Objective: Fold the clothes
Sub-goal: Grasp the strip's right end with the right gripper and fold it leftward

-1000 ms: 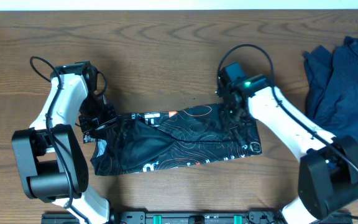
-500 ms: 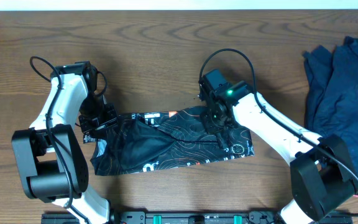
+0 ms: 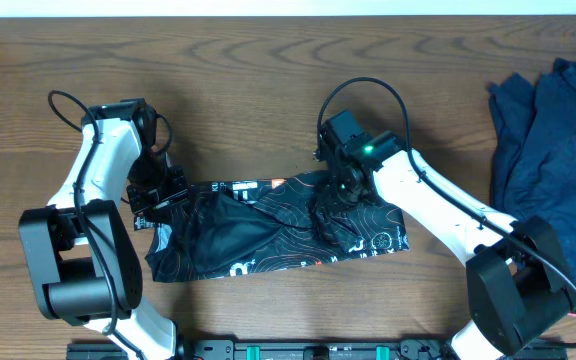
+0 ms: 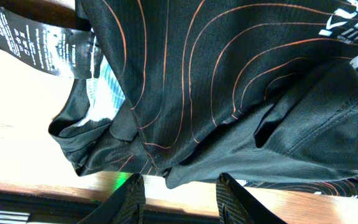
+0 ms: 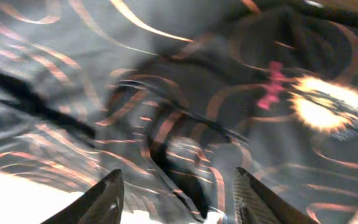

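**Item under work.** The black short-sleeved sports jersey with thin orange contour lines (image 3: pixel 268 235) lies crumpled in a long band on the brown wood-grain worktop (image 3: pixel 268 90), between the two arms. The plain dark navy garments (image 3: pixel 553 130) are heaped well apart at the right edge.

**Left claw** (image 3: pixel 158 200). It is positioned at the jersey's left end. In the wrist view its jaws stand part open. The cloth edge reaches the fingertips (image 4: pixel 132 190) but is not pinched between them. A black care label with white print (image 4: pixel 36 43) hangs out at the corner.

**Right claw** (image 3: pixel 346 192). It sits low over the jersey's right-centre, where the cloth is rucked up. The wrist view is blurred. The fingers (image 5: pixel 107 199) show well apart with a ridge of cloth between them, so I judge this claw spread and holding nothing.

**Assessment.** The step in hand appears to be letting go of the right portion after shifting it left. The task is at an early stage, with no neat fold visible.

**Recommendations.**
- The right claw should close on a hem or single edge, not on the rucked ridge, or it may gather several layers.
- The left claw should secure the left end first, so the band does not drag.
- Lift low, carry across, and lay edge to edge.
- Tuck the label inside.
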